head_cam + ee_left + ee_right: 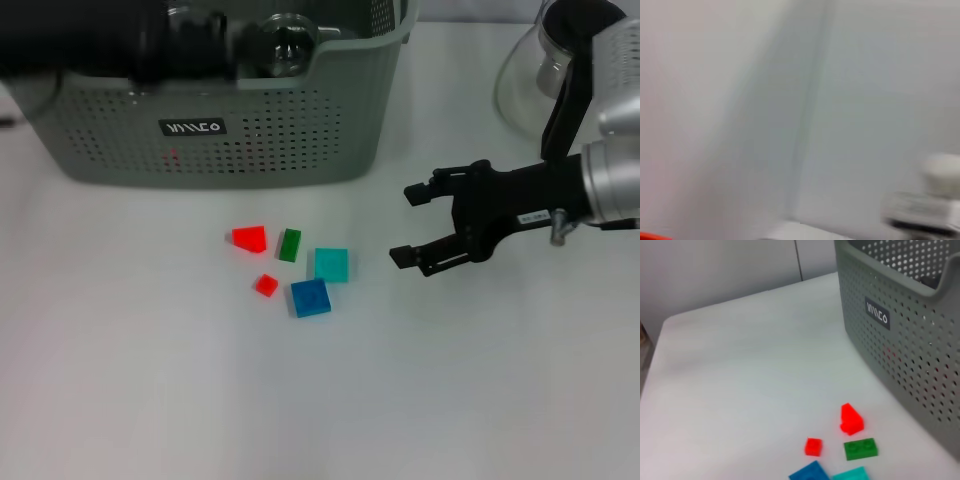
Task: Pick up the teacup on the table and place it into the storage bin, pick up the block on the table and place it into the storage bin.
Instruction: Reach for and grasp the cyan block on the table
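right gripper (418, 228): hovering with jaws spread wide, holding nothing, near teal block (331, 264)
left arm (100, 40): reaching over storage bin (250, 130), fingers unreadable

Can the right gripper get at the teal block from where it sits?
Probably yes. The right gripper is open, hovering just right of the teal block, with bare table between them. The blue block sits close beside it, which may crowd the fingers.

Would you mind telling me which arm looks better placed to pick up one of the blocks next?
The right. Its open right gripper hangs low just beside the teal block and blue block, while the left arm reaches over the storage bin, away from them.
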`<state>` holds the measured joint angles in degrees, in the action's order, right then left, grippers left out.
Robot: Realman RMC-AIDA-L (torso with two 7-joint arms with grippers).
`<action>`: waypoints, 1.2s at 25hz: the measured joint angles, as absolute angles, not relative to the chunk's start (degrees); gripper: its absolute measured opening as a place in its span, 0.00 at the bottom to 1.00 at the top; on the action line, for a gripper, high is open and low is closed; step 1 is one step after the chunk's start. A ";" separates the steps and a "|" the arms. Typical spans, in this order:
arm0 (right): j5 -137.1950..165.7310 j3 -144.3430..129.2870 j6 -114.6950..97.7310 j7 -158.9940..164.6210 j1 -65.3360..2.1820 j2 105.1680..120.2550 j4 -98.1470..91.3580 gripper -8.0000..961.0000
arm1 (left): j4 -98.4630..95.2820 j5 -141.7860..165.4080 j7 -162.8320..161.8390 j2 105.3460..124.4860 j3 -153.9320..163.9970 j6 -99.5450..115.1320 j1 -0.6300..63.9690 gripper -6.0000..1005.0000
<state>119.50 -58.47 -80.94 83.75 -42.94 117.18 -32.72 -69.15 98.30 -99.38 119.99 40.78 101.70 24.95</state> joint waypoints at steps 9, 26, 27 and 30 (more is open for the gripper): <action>123.03 -63.17 -74.06 83.33 -46.45 120.38 -31.27 0.90 | -51.85 103.12 -86.44 116.58 40.75 111.04 24.56 0.94; 120.84 -73.84 -66.67 84.35 -51.52 120.99 -26.84 0.89 | -47.68 113.65 -74.58 118.51 42.07 107.08 24.37 0.93; 120.11 -74.96 -66.05 84.36 -51.72 120.99 -26.51 0.89 | -47.76 114.31 -73.82 118.60 42.08 106.86 24.37 0.93; 117.22 -79.47 -63.89 84.52 -52.01 121.01 -26.02 0.89 | -47.97 116.03 -72.27 118.74 42.10 106.25 24.60 0.93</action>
<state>117.22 -79.47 -63.89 84.52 -52.01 121.01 -26.02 -47.97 116.03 -72.27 118.74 42.10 106.25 24.60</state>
